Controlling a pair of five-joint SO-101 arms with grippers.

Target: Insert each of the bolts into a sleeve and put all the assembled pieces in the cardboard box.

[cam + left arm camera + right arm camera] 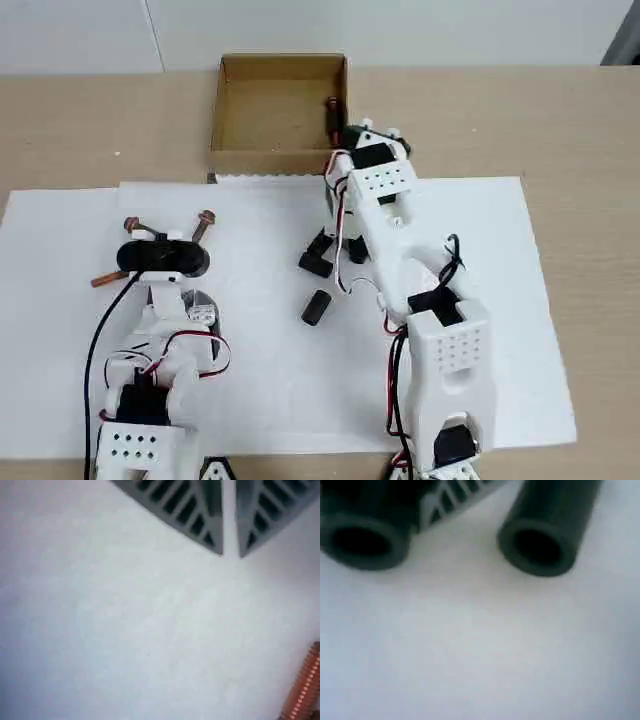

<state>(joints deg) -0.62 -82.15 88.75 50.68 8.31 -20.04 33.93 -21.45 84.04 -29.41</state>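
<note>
1. The left gripper hangs low over the white paper sheet. Its jaws are pressed almost together and hold nothing. A copper bolt lies just beside it, probably the next pick.
2. The loose bolts, 3 in all, are scattered around that gripper, on the left arm's side for it to fetch.
3. The right gripper sits low near two black sleeves. I cannot tell whether it is spread or closed. Its wrist view faces 2 sleeve mouths, open ends outward to receive bolts.
4. The cardboard box holds what looks like 1 assembled piece against one wall. The task seems to be at an early stage.
</note>
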